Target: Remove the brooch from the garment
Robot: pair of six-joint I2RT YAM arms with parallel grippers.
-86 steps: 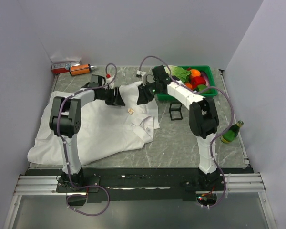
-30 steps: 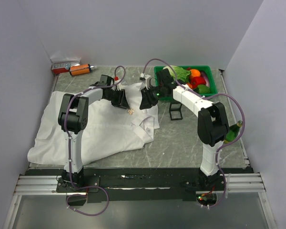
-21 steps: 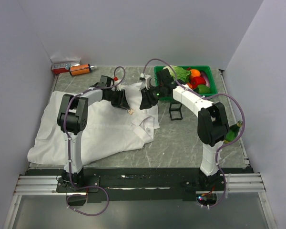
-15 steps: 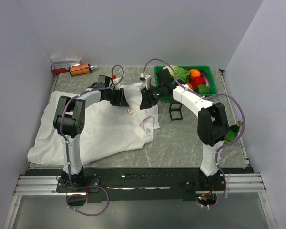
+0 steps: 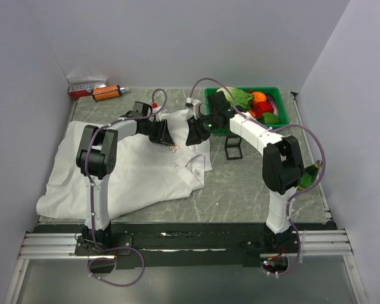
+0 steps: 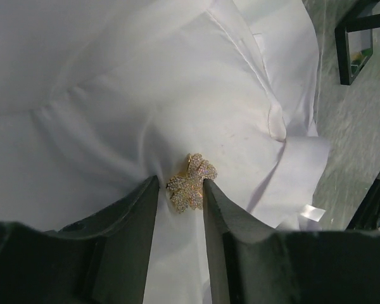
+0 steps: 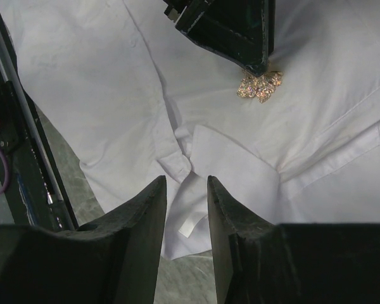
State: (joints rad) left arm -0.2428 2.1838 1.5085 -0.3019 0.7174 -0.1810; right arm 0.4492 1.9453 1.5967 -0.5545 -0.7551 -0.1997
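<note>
Marble table: left claw round brooch.

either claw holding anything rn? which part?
Left claw has the brooch between its fingertips, at the near edge, still on the shirt; a firm pinch cannot be told. Right claw holds nothing.
</note>
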